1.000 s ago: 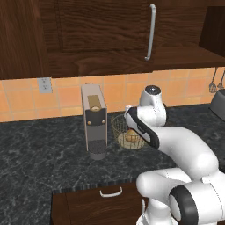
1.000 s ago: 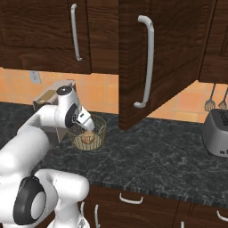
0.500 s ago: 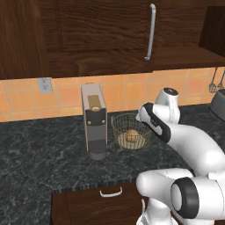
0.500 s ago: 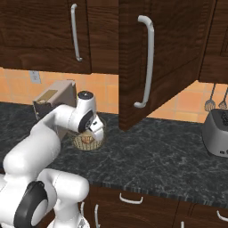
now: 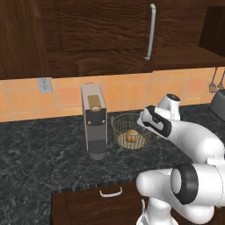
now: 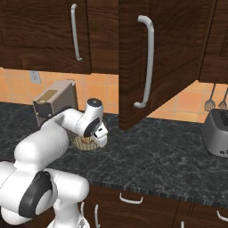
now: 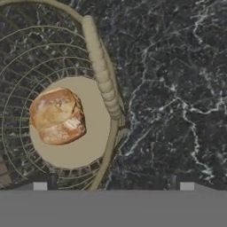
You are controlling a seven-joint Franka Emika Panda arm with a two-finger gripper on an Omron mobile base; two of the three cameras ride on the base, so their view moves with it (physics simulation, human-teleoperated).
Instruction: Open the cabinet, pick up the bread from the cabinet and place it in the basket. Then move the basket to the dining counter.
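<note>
The gripper (image 7: 113,185) hangs with its jaws spread wide and nothing between them, pointing down at the black speckled granite counter (image 7: 177,88) astride the rim of the basket (image 7: 103,75): one dark fingertip sits inside the wire wall, the other outside over bare stone. In the hand view the bread (image 7: 57,116) lies on the basket's flat solid bottom, off to the side of the gap between the fingers and apart from both tips. From the left base view the gripper (image 5: 141,124) is at the basket's (image 5: 131,129) right rim, with the bread (image 5: 131,136) low in the middle of the mesh bowl, just left of the hand. Beside the basket on its left stands the tall grey coffee machine (image 5: 94,121). In the right base view the wrist covers most of the basket (image 6: 84,141). Above, the cabinet (image 6: 156,58) door stands swung open, its silver bar handle (image 6: 147,62) facing outward. A toaster (image 6: 217,132) sits far along the counter.
</note>
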